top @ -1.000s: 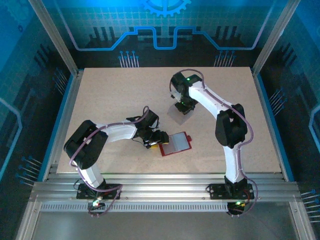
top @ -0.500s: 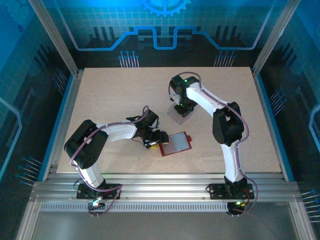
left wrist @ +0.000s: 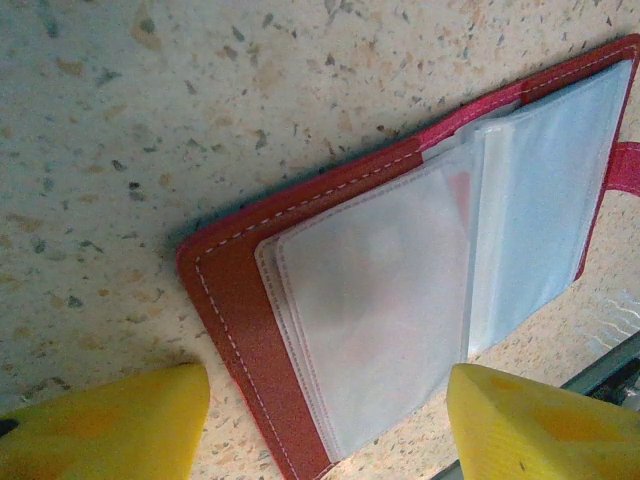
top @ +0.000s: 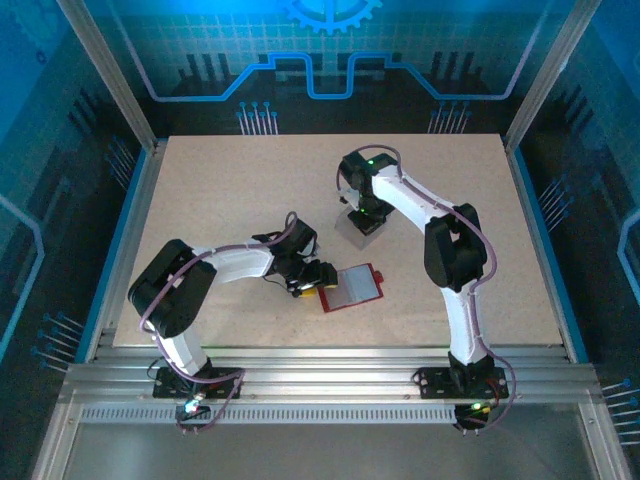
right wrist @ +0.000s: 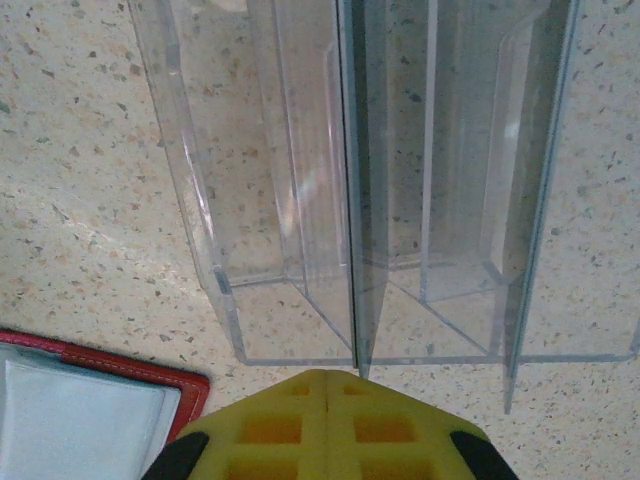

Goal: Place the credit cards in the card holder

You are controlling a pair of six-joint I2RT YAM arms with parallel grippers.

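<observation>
Right wrist view: the right gripper (right wrist: 330, 385) has its jaws closed, pads together, at the near rim of the clear box (right wrist: 290, 200). Whether the pads pinch the box's thin centre wall cannot be told. Over the last second, in the top external view, this gripper has barely shifted above the box. The left arm and the card holder (top: 352, 287) have not moved. Judgement: the right arm is settling at the box and no insertion has begun. No credit cards can be seen in the box.

The holder lies open on the table (top: 230, 190), at 6 o'clock from the right gripper. The left gripper (left wrist: 328, 400) is spread wide, with the holder's near edge between its fingers (left wrist: 110, 425).
</observation>
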